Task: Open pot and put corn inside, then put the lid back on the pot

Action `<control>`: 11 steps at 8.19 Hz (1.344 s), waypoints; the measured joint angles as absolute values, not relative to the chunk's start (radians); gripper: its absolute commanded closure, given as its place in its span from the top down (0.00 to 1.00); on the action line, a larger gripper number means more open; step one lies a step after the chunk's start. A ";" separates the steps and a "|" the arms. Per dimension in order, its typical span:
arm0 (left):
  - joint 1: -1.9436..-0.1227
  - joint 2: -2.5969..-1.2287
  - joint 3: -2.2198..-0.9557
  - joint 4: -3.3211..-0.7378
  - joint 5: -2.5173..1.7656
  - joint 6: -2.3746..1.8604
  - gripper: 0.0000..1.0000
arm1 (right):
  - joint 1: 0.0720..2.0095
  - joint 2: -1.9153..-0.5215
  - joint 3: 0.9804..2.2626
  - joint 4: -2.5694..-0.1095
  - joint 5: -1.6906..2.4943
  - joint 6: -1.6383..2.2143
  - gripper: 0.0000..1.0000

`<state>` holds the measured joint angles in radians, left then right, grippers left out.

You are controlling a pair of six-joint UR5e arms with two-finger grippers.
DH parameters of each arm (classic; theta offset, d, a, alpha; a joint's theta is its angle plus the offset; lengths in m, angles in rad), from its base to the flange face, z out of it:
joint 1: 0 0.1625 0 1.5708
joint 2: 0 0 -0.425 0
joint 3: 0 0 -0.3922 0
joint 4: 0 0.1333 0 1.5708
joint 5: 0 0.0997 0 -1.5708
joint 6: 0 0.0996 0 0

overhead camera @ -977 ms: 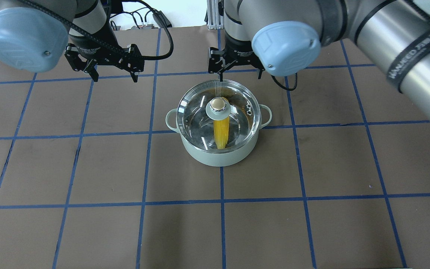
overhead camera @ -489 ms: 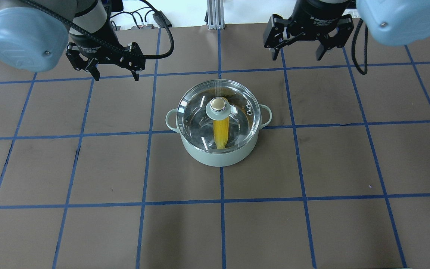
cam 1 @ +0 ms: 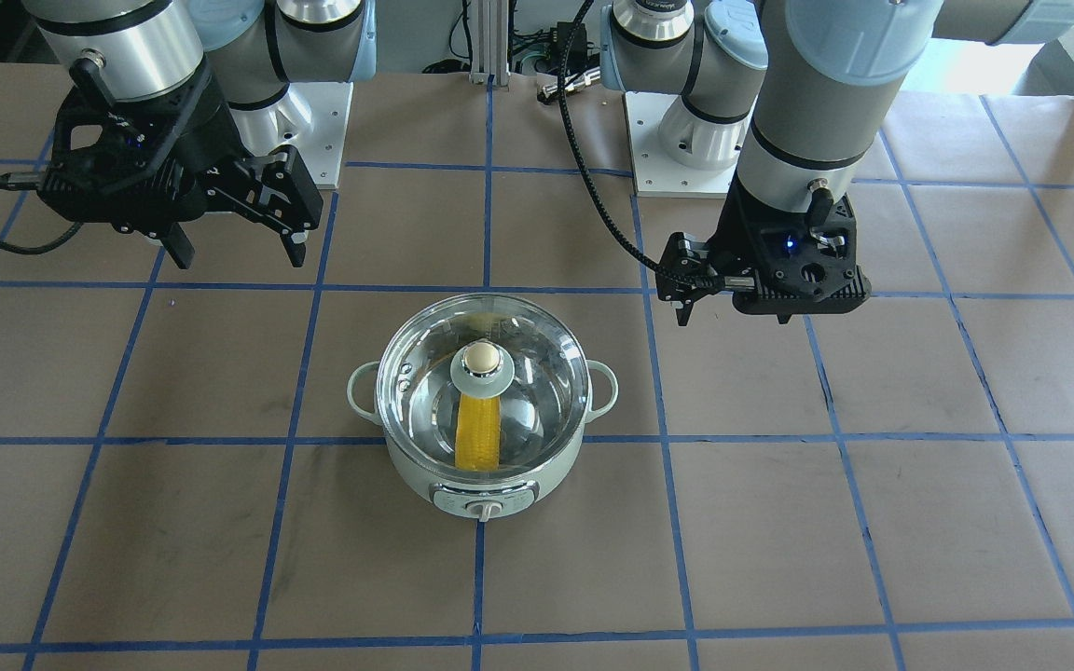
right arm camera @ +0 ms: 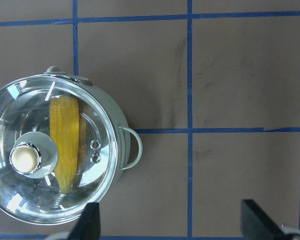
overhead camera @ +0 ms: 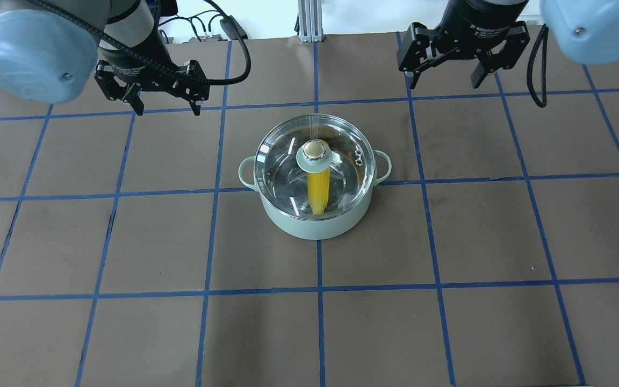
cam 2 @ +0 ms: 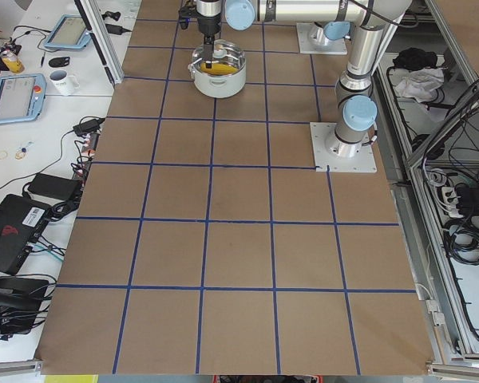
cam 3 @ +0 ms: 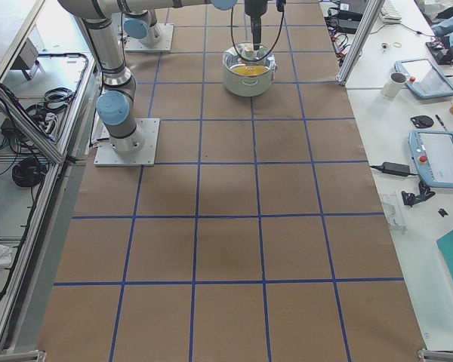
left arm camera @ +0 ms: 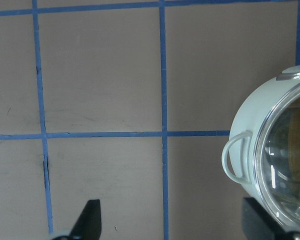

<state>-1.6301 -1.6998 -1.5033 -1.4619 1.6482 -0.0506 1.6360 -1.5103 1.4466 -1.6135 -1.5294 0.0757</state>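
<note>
Brown tabletop (overhead camera: 127, 242) gridded with blue tape stretches wide on every side. The left gripper (overhead camera: 167, 110) hangs above it, fingers spread and holding nothing, well off to the pot's left. The right gripper (overhead camera: 444, 85) is spread likewise, well off to its right. Between them the mint-green pot (overhead camera: 315, 228) stands with the glass lid (overhead camera: 282, 161) seated on it. The yellow corn (overhead camera: 317, 193) lies inside, under the beige knob.

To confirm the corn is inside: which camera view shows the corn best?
The right wrist-mounted view: the corn shows close and nearly whole under the lid. Overhead and front-facing show it smaller, half behind the knob; side views, a yellow speck; left wrist, an edge.
</note>
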 measured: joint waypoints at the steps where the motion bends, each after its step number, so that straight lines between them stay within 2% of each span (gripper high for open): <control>1: -1.630 -1.699 -1.503 -1.462 1.649 -0.051 1.00 | 1.636 -1.512 1.452 -1.612 -1.533 0.073 1.00; 11: -1.629 -1.671 -1.503 -1.487 1.657 -0.040 1.00 | 1.641 -1.519 1.458 -1.589 -1.535 0.044 1.00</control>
<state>-1.6291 -1.6714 -1.5025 -1.4872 1.6574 -0.0401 1.6413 -1.5185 1.4578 -1.5894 -1.5352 0.0445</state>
